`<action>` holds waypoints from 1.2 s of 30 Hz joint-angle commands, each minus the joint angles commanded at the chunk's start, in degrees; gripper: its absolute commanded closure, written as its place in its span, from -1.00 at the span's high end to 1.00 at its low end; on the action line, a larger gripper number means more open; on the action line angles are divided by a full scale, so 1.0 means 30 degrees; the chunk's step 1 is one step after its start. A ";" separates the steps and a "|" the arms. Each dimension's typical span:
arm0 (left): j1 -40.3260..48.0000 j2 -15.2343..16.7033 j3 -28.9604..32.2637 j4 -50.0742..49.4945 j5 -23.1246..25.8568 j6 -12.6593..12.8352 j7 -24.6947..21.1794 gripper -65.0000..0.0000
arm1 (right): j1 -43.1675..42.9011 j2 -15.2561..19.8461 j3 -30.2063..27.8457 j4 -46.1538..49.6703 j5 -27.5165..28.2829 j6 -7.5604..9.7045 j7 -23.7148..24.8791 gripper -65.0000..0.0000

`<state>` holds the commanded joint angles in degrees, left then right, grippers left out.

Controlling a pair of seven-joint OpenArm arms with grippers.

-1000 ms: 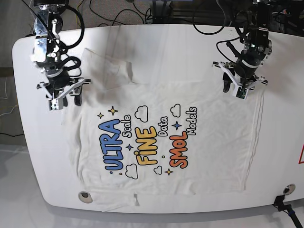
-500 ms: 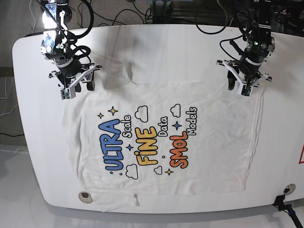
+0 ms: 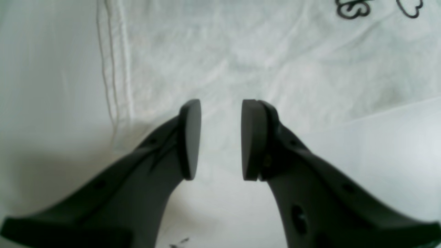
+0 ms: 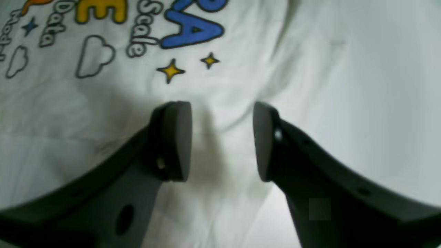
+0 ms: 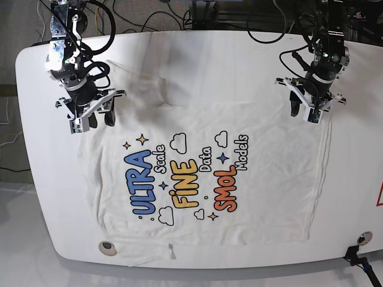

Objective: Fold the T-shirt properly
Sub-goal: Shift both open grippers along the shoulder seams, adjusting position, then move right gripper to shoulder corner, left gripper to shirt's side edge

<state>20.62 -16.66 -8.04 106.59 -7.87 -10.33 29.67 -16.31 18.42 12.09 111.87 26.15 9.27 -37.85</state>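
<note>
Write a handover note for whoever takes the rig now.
Left gripper: jaws open, empty, above the shirt's hem corner.
Right gripper: jaws open, empty, above the shirt near a sleeve.
T-shirt: spread on the table, print up, both sleeves sticking out.
Done: shirt laid out, somewhat wrinkled; no fold made that I can make out.
Left: all the folding, apparently.

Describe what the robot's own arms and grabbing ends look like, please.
Both arms look black and pale grey or silvery, with narrow, jointed segments and dark cables looping beside them. The left gripper and right gripper each have two blunt black fingers on dark supports that spread outward. I can't make out any lettering.
</note>
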 joint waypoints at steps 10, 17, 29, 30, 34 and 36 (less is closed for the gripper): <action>0.0029 0.0147 -0.2989 0.0059 -0.0059 -0.2432 0.0000 -0.30 | -0.1260 -0.0586 0.4073 0.0000 0.5304 0.0000 0.0059 -0.15; 0.0029 0.0557 -0.5245 0.0059 -0.0234 -0.2491 0.0000 0.23 | -0.3194 -0.2198 0.5128 0.0000 0.7736 -0.0029 0.0088 -0.15; -0.0029 0.0557 -1.0051 -0.0029 -0.5656 -0.5128 0.1963 0.23 | -0.6476 -0.4923 0.6418 -0.0059 0.8674 0.0557 0.0117 -0.15; -0.0029 0.0527 -1.0227 -0.0029 -0.6007 -0.5333 0.2110 0.23 | -0.6652 -0.5158 0.6447 -0.0059 0.8674 0.0615 0.0117 -0.15; -0.0088 0.0527 -1.0637 -0.0059 -0.6418 -0.6359 0.2374 0.23 | -0.7092 -0.5480 0.6447 -0.0117 0.8674 0.0645 0.0088 -0.15; -0.0088 0.0527 -1.0637 -0.0059 -0.6418 -0.6535 0.2374 0.23 | -0.7150 -0.5480 0.6447 -0.0410 0.8674 0.0645 0.0059 -0.15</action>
<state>20.35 -15.08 -39.96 106.42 -27.12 -29.93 36.79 -37.76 1.98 31.43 110.64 52.18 11.21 -37.67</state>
